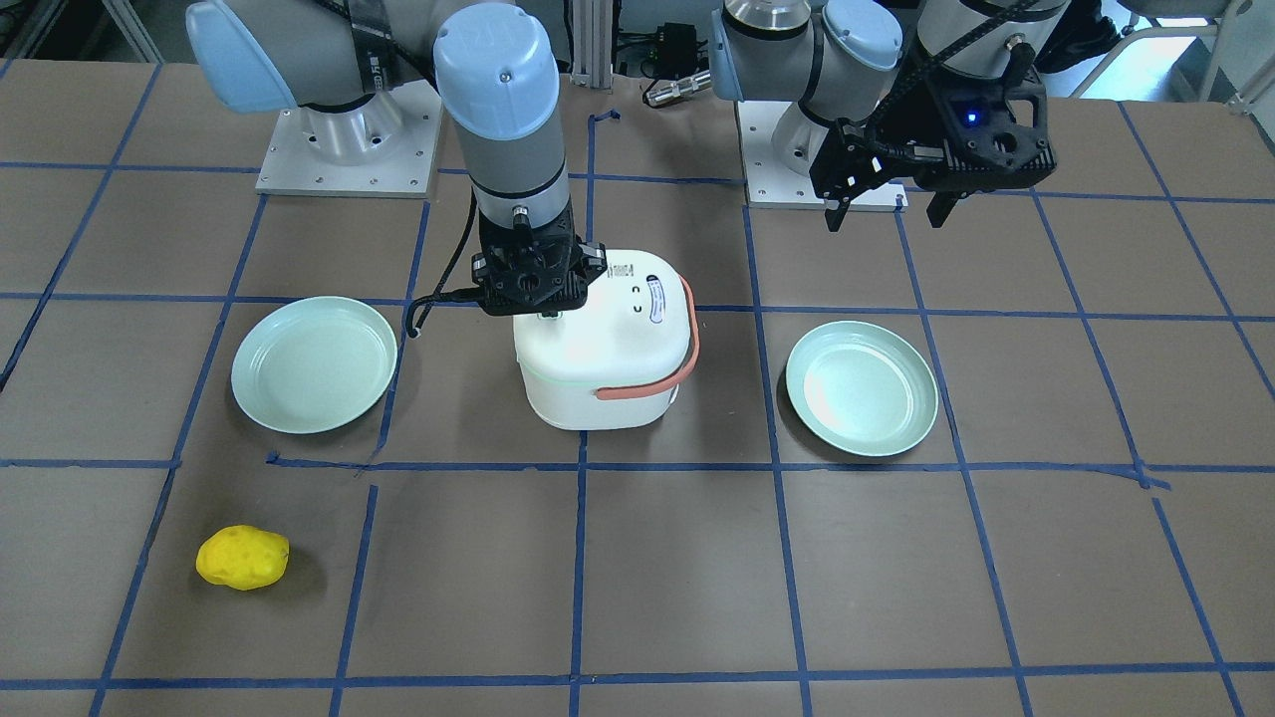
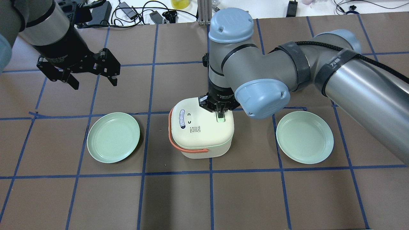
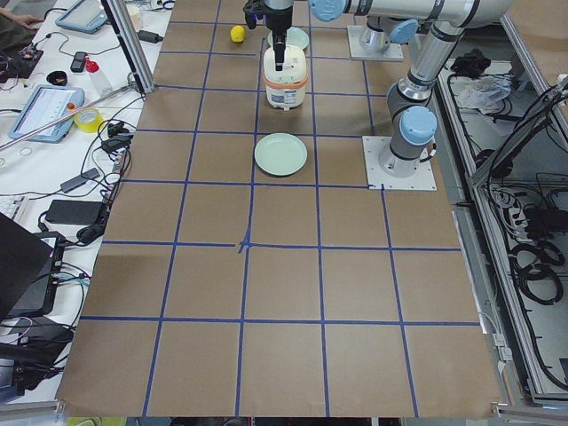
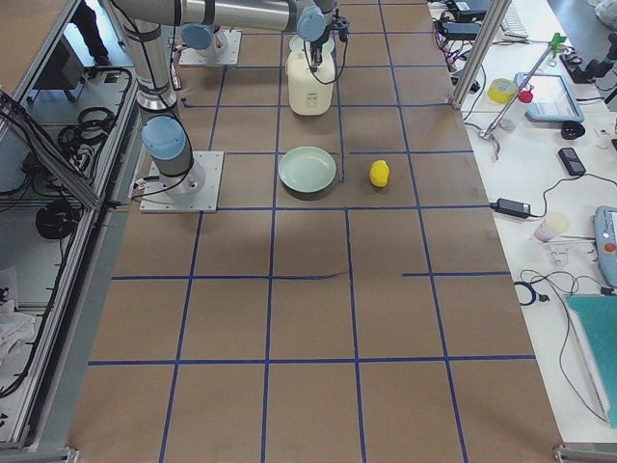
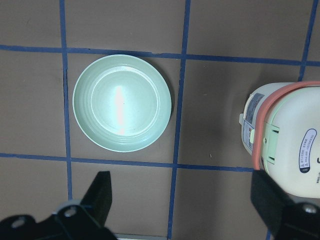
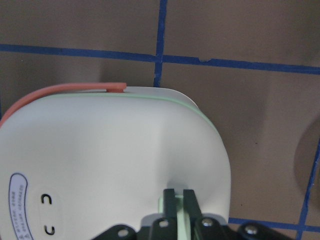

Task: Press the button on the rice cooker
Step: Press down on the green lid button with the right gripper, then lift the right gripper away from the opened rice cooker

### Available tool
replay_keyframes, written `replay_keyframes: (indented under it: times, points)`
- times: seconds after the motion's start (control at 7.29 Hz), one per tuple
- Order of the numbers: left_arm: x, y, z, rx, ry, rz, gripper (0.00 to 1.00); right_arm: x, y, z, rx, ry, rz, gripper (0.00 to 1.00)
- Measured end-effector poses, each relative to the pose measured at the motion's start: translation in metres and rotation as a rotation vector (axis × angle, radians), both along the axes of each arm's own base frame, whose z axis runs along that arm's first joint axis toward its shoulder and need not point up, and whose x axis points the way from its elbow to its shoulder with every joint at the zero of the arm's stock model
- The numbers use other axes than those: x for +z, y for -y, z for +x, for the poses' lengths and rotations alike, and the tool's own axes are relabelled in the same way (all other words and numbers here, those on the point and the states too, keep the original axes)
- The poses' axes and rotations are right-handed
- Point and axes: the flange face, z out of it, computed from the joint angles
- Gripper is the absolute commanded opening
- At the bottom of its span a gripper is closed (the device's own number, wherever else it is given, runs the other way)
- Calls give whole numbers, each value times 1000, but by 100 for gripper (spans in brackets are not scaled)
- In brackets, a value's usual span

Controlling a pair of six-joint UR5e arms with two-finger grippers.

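White rounded plastic rice cooker [image 2: 199, 137]: the right end effector [image 2: 220, 114], clenched, lines up over its pale green rectangular lid button [image 2: 220, 120]; a centred, straight-down, gentle push should avoid tipping it.

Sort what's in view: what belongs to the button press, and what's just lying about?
In the job: rice cooker; its green button; right gripper, shut, tips down at the button.
Lying about: left-side plate; right-side plate; yellow lump; left gripper, open, hovering off to the side.

Glossy white plastic rice cooker [image 2: 201, 137], matt brown paper table [image 2: 287, 198] (shiny green plates [image 2: 113, 137])
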Motion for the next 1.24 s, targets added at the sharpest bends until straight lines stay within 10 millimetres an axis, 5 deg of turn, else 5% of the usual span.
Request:
replay_keyframes:
  times: [0.55,0.96,1.24]
  points:
    - [0,0,0,0,0,0,100,87,20,-26,-32,-45,-73,100]
    - [0,0,0,1,0,0,100,145,54,-98,-55,-74,-117,100]
    - [0,0,0,0,0,0,100,153,72,-148,-111,-68,-116,100]
